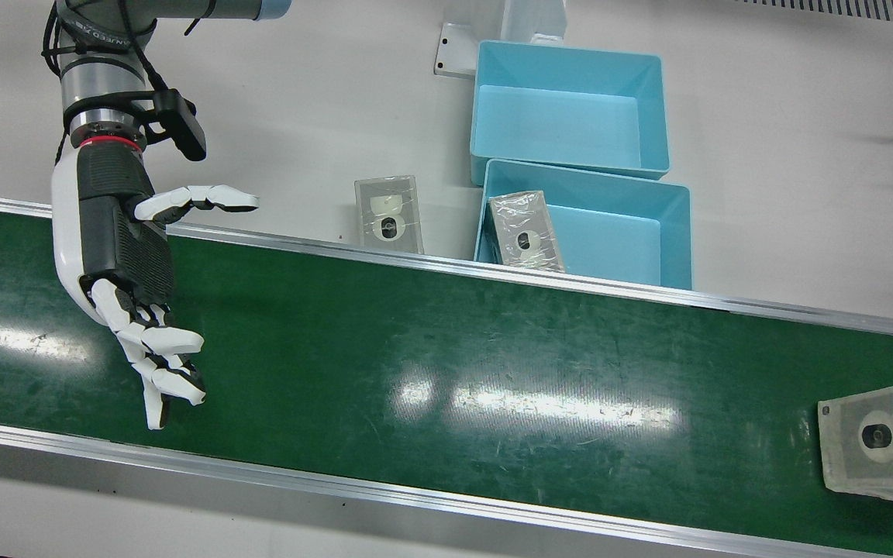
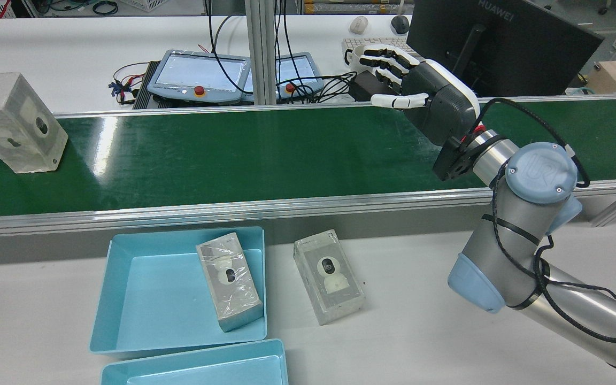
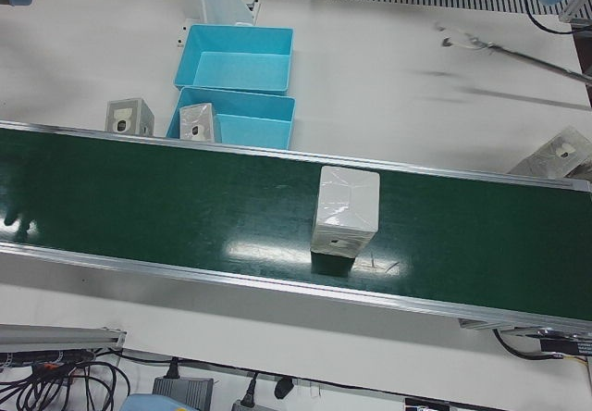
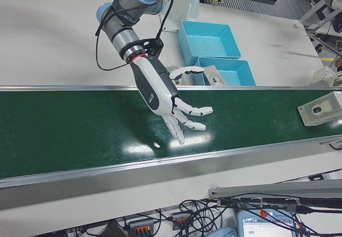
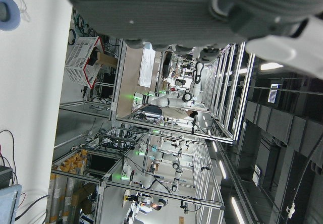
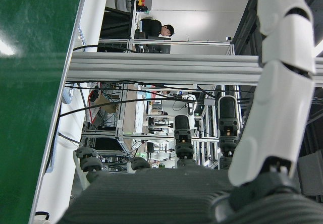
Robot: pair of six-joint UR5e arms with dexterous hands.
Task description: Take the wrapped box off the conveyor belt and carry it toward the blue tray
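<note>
We see the conveyor belt [image 1: 446, 349] running under our right hand [image 1: 132, 287], which hovers over it with fingers spread and nothing in them. The wrapped box [image 1: 880, 438] sits on the belt well off to the hand's left, near the far end. The blue tray [image 1: 632, 232] lies behind the belt, between hand and box, already holding 1 box; another lies on the white table [image 1: 299, 116] beside it. Risk as we judge it: the shiny wrap slips, or we mistime a moving box. The left hand [image 5: 202, 12] only shows in its own camera; can't tell its fingers. Busy lab racks behind.
</note>
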